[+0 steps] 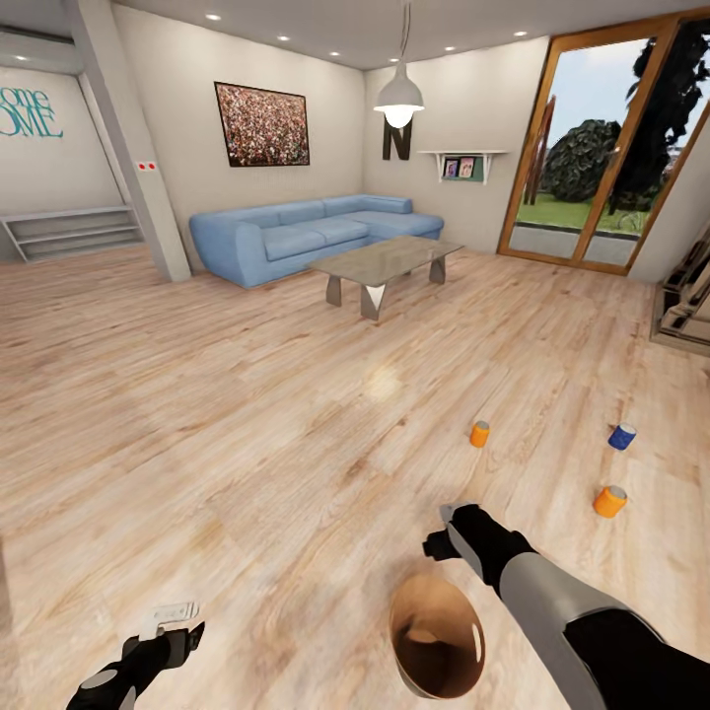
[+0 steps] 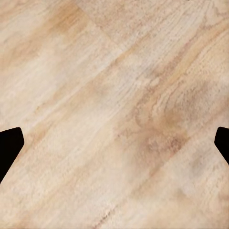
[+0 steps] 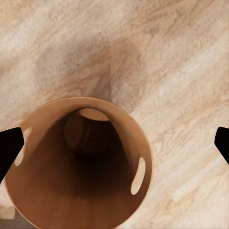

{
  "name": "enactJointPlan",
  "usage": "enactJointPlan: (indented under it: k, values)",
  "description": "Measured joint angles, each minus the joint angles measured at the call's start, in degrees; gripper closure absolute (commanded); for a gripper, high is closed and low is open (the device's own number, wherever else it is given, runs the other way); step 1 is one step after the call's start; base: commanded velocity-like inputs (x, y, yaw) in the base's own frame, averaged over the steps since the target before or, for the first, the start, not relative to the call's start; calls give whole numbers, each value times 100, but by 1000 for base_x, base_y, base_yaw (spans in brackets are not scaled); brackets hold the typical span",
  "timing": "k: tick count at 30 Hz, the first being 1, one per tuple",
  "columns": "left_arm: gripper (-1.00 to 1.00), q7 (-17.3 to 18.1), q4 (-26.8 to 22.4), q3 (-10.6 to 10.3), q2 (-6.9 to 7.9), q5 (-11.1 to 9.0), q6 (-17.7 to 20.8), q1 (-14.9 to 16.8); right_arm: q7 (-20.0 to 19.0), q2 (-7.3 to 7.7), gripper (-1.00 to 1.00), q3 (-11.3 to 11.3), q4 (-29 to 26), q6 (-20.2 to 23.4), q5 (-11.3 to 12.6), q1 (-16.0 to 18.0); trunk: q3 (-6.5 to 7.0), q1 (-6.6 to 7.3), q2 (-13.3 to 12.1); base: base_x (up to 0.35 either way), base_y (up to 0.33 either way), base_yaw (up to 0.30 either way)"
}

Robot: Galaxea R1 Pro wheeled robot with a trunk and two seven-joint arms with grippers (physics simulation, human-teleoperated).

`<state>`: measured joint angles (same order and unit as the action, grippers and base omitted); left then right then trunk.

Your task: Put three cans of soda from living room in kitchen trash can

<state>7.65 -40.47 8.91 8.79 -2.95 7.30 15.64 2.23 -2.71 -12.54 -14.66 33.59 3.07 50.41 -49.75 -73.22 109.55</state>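
Observation:
Three soda cans stand on the pale wood floor in the head view: an orange can (image 1: pixel 479 434), a blue can (image 1: pixel 621 436) with a white band, and a second orange can (image 1: pixel 609 501) nearest me. The trash can (image 1: pixel 436 636) stands on the floor in front of me, its coppery inside (image 3: pixel 81 162) empty and its slot handle (image 3: pixel 140 174) visible. My right gripper (image 1: pixel 446 530) hovers open just beyond the bucket's rim, well short of the cans. At the lower left, my left gripper (image 1: pixel 173 616) is open over bare floor, its dark fingertips (image 2: pixel 9 143) wide apart.
A blue corner sofa (image 1: pixel 306 235) and a grey low table (image 1: pixel 387 262) stand at the back. A slanted pillar (image 1: pixel 128 148) rises at the left, a glass garden door (image 1: pixel 602 148) is at the right, and dark furniture (image 1: pixel 687 301) lines the right wall. Wood floor stretches between.

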Motion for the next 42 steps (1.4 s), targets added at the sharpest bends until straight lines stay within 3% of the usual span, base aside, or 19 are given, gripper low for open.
enactJointPlan:
  k: [8, 32, 42]
  values:
    - [-100, 3, 4, -9, 0, 4, 6, 0, -34, 151, -100, 7, 5, -9, 38, -5, 0, 0, 0, -48, -127, 1]
    - [-100, -7, -5, -3, 0, -4, 0, 0, -38, 167, -100, -1, 6, -11, 27, -45, 0, 0, 0, -40, -62, 0]
    - [-100, -9, -5, -3, 0, 1, 0, 0, -51, 195, -100, 27, -7, -16, 43, -107, -179, -219, 400, 0, 0, 0]
